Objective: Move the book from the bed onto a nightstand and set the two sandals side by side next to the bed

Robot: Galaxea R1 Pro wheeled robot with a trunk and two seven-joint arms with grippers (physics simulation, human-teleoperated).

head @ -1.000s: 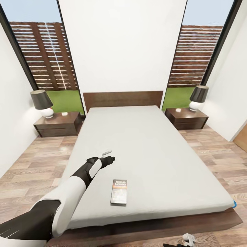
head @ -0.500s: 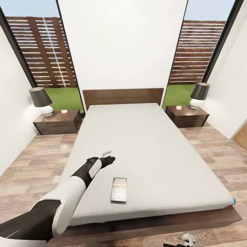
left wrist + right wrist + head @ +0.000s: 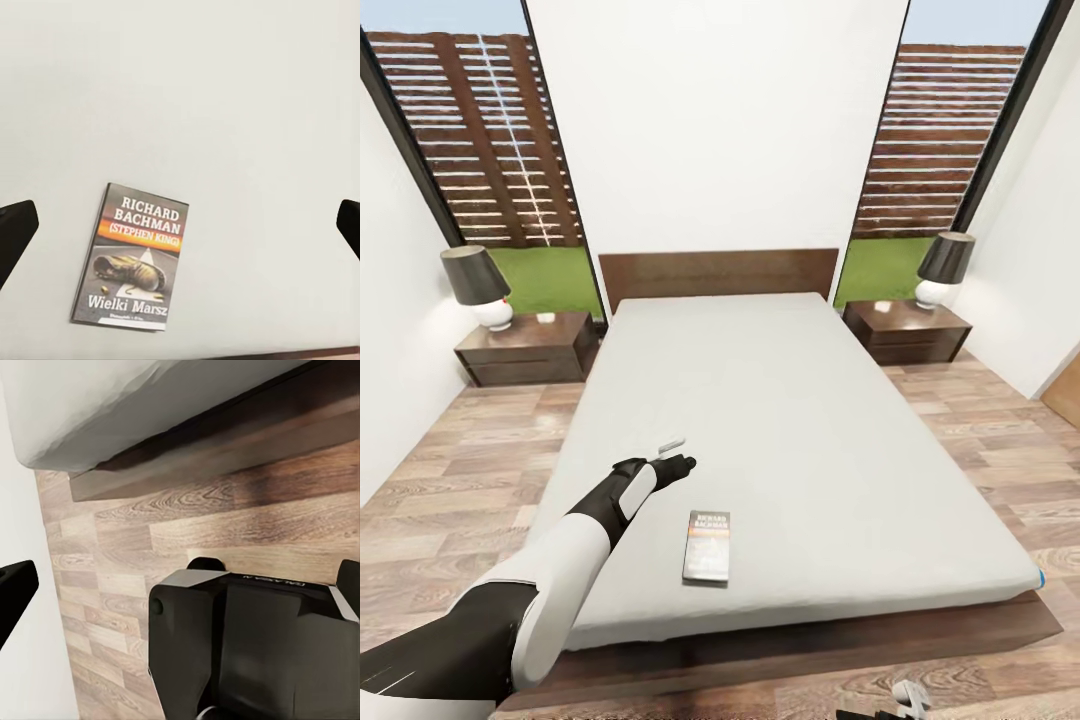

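Fingers on my left gripper (image 3: 678, 455) are spread wide, nothing in them, hovering over the bed (image 3: 780, 420) near its foot end. In my left wrist view the dark tips sit at the far edges with the book on the mattress between. Book (image 3: 707, 546) lies flat, cover up, just beside the gripper, toward the foot of the bed and a bit to my right. Its long axis runs roughly head-to-foot. Left arm is clearly the nearer one; my right gripper (image 3: 180, 585) hangs low by the bed frame over the wood floor, also open. Left nightstand (image 3: 525, 348) and right nightstand (image 3: 905, 330) each carry a lamp (image 3: 478, 285); there looks to be room for the book.
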